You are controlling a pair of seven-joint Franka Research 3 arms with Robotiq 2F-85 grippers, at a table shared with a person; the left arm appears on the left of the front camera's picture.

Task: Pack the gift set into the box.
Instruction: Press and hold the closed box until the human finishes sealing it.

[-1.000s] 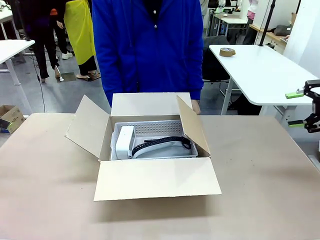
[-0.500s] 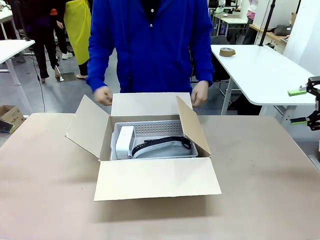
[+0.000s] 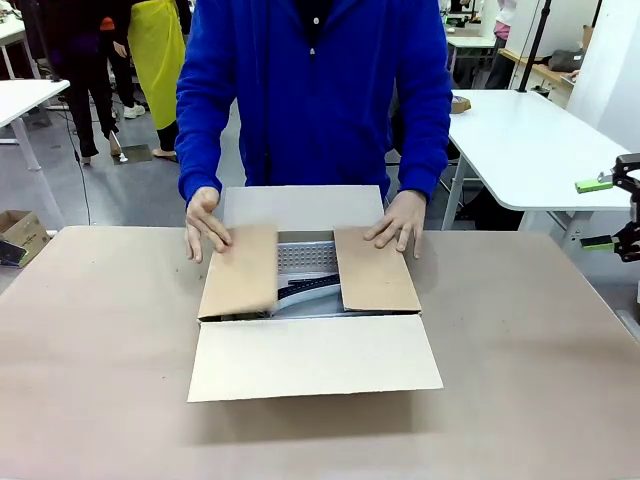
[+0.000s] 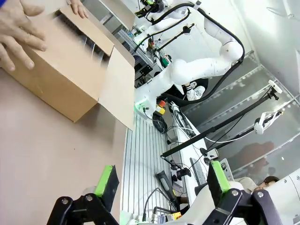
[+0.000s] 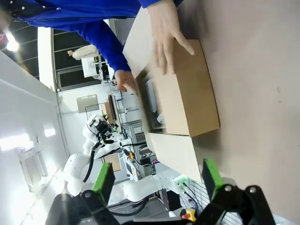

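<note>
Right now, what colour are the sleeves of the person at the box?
Bright blue sleeves, best seen in the front view.

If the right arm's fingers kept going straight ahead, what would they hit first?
Probably the box, at its side wall near the person's hand; depth is unclear, so the right gripper might touch the table first.

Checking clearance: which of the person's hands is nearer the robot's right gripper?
Their left hand, on the box flap facing the right gripper, which hangs open at the table's edge. Their right hand presses the opposite flap, farther off.
</note>
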